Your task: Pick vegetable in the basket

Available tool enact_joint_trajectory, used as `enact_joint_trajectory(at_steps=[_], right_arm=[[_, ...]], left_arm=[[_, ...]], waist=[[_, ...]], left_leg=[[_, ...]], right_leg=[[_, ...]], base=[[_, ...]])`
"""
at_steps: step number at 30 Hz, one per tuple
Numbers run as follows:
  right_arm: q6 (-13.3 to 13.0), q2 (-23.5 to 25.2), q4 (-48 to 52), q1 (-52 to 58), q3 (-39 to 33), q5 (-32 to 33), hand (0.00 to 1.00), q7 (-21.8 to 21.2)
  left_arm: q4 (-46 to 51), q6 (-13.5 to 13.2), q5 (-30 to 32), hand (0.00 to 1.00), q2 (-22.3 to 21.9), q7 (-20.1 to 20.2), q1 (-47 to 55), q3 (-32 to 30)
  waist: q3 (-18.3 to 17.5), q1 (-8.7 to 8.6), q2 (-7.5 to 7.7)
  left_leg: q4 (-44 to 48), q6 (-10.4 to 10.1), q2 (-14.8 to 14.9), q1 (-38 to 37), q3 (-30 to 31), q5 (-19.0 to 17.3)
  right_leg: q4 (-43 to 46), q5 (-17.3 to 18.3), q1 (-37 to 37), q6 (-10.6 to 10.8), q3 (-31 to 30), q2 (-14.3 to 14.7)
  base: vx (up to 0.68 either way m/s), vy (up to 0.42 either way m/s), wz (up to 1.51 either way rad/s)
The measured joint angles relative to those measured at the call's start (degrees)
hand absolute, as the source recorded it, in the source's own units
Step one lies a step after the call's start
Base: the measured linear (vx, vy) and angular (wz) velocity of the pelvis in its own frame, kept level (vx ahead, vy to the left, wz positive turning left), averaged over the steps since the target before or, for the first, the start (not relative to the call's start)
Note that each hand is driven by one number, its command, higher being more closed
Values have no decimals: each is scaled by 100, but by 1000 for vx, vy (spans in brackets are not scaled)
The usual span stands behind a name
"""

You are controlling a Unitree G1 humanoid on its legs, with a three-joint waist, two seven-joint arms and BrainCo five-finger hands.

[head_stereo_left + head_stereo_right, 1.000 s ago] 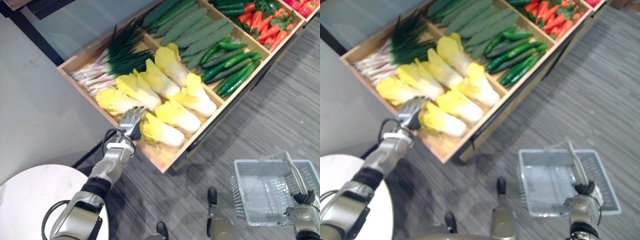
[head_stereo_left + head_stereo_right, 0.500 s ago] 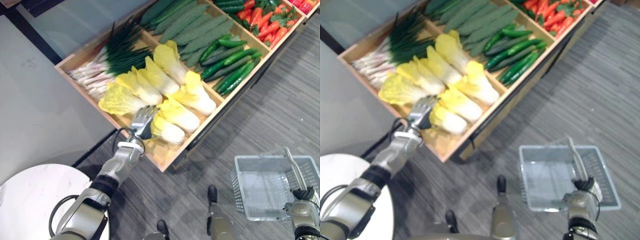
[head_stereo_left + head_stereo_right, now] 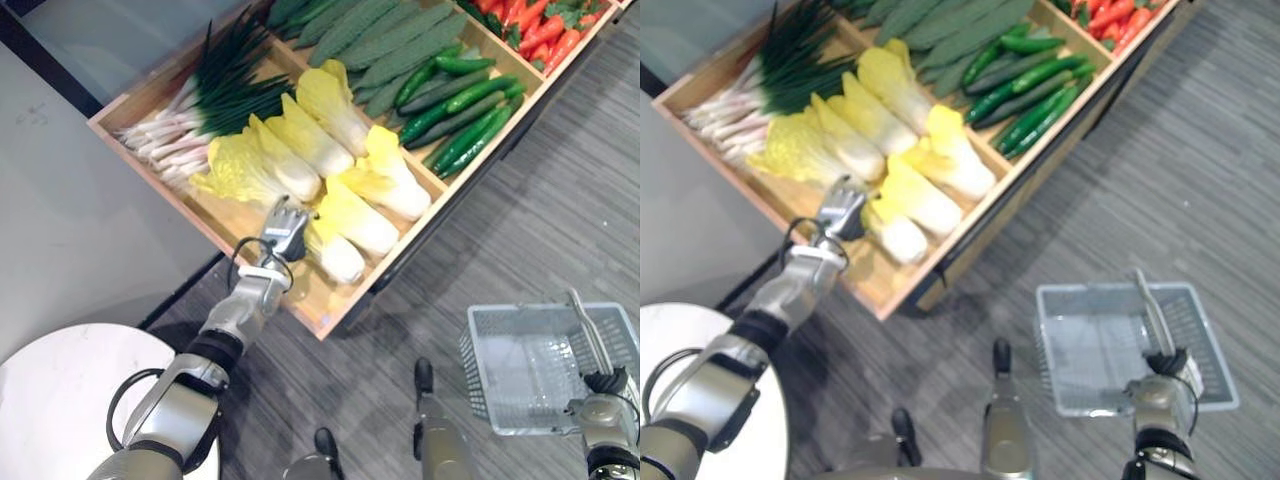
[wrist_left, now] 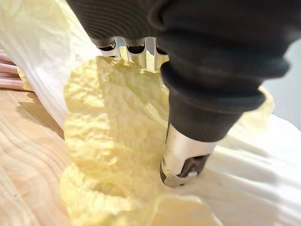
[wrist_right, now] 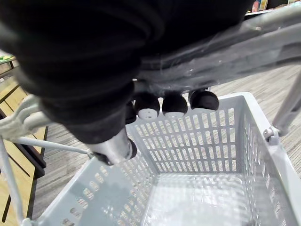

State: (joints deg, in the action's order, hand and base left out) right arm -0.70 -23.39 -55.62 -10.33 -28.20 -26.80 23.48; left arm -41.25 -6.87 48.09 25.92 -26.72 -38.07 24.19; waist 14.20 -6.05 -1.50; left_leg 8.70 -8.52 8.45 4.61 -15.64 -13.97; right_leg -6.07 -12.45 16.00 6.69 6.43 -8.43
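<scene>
I log: cabbages [image 3: 345, 215] in crate [image 3: 320, 322] | scallions [image 3: 200, 115] behind-left | cucumbers [image 3: 460, 110] right | basket [image 3: 480, 372] hanging from my right hand, right of crate.

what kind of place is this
Probably a grocery store's produce section, or a mock-up of one: a wooden bin divided into cabbages, cucumbers and scallions, plus a shopping basket.

Grey striped carpet floor [image 3: 560, 230] lies under a wooden display stand [image 3: 305, 300], beside a round white table [image 3: 60, 390].
</scene>
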Motion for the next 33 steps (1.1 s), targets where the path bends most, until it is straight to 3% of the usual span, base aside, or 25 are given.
enact_joint_trajectory(at_steps=[18, 24, 33], right_arm=[[-13, -8, 5, -17, 408, -3, 100, 2], [-8, -8, 67, 30, 406, -4, 100, 1], [-26, 18, 129, 28, 475, -17, 100, -9]], left_arm=[[4, -9, -79, 100, -110, 1, 122, -421], [623, -9, -352, 100, -100, 2, 535, -920], [1410, -58, -514, 100, -94, 105, 1339, -1065]], waist=[[52, -36, 76], [73, -21, 112], [70, 22, 112]], left_leg=[[40, -22, 82, -84, 76, -14], [35, -18, 87, -108, 188, -10], [-53, 2, 26, -254, 227, 3]], right_leg=[[1, 12, -185, -34, 101, 63], [1, 18, -242, -38, 224, 55], [1, 17, -373, -38, 277, 1]], base=[[25, -13, 2], [36, -8, 8], [33, 5, 3]])
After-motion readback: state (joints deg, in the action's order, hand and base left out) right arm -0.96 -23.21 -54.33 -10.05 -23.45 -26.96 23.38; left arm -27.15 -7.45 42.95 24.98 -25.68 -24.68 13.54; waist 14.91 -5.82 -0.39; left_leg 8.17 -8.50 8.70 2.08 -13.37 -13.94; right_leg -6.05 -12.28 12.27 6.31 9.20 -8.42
